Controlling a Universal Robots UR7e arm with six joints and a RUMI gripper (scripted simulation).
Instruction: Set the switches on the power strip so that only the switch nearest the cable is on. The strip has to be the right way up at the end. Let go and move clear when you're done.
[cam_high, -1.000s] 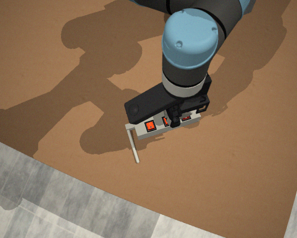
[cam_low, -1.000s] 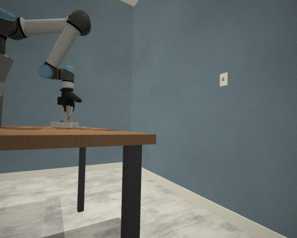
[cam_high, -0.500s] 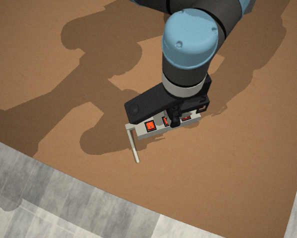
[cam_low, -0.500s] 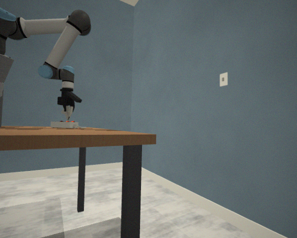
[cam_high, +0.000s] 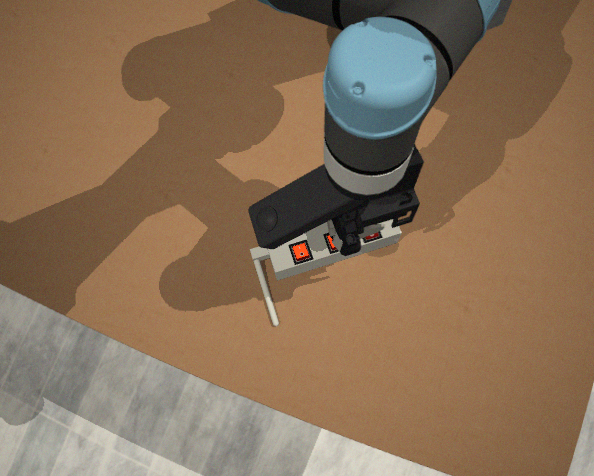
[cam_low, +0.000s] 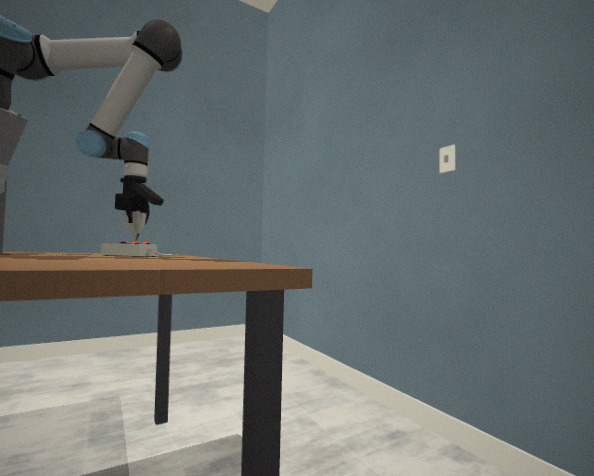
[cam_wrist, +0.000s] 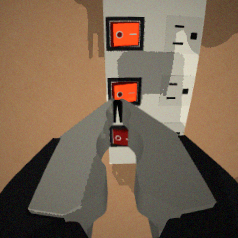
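Currently the power strip (cam_high: 334, 250) lies flat on the brown tabletop (cam_high: 450, 325), switch face up, its short white cable (cam_high: 265, 290) bending off one end and trailing across the wood toward the tabletop's near edge in the top view. Three red rocker switches sit in a row along the strip: the one nearest the cable (cam_high: 300, 251) shows in full, the middle one (cam_wrist: 125, 91) is partly covered by the claw, and the one farthest from the cable (cam_wrist: 119, 135) looks darker red than the other two. Claw (cam_wrist: 117, 112) is fully closed with nothing between its grey fingers; it points straight down, the pinched tips over the strip between the middle and far switches. Whether the tips touch the strip cannot be told. Exterior view: claw tip just above the strip (cam_low: 129, 248).
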